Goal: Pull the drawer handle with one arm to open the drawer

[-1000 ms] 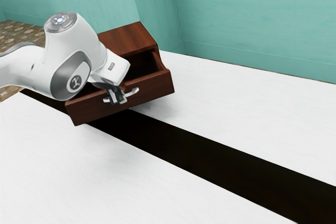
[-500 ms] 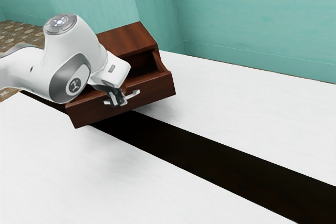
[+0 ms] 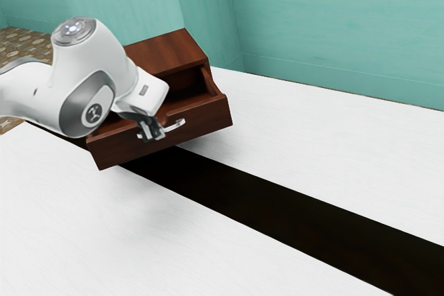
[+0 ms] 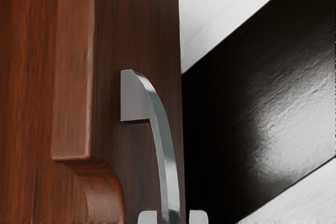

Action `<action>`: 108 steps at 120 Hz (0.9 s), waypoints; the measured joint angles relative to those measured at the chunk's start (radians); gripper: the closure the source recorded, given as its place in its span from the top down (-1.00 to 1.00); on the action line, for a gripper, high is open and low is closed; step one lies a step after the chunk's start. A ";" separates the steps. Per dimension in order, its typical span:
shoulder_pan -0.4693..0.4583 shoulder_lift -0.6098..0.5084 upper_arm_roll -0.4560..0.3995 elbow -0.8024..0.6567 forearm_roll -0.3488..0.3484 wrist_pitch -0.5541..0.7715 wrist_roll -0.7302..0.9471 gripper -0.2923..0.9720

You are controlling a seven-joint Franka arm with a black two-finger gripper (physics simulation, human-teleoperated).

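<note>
a simulated scene with a dark wooden drawer as its centre. the drawer stands partly out of its matching wooden cabinet, its open top showing a dark hollow inside. a white robot arm reaches across the drawer's front from the exterior view's left. its black gripper is at the drawer's front face, with its fingers closed narrowly around the silver handle at the end of the handle nearer the arm. in the wrist view the curved metal handle runs along the drawer's reddish wood front, and two pale fingertips sit on either side of the bar, pinching it between them. the drawer juts out over a wide black strip that runs diagonally beneath and beyond it. the white table surface lies on both sides of that strip. a teal wall rises behind the drawer and cabinet.
</note>
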 joint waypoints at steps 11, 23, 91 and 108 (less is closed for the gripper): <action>0.000 -0.007 -0.002 -0.006 -0.001 -0.001 0.000 -0.67; 0.002 -0.011 -0.003 -0.007 -0.005 -0.006 0.001 -0.57; 0.013 -0.056 0.008 0.183 -0.098 -0.198 -0.016 0.08; 0.054 0.126 0.037 0.450 -0.168 -0.393 -0.071 0.30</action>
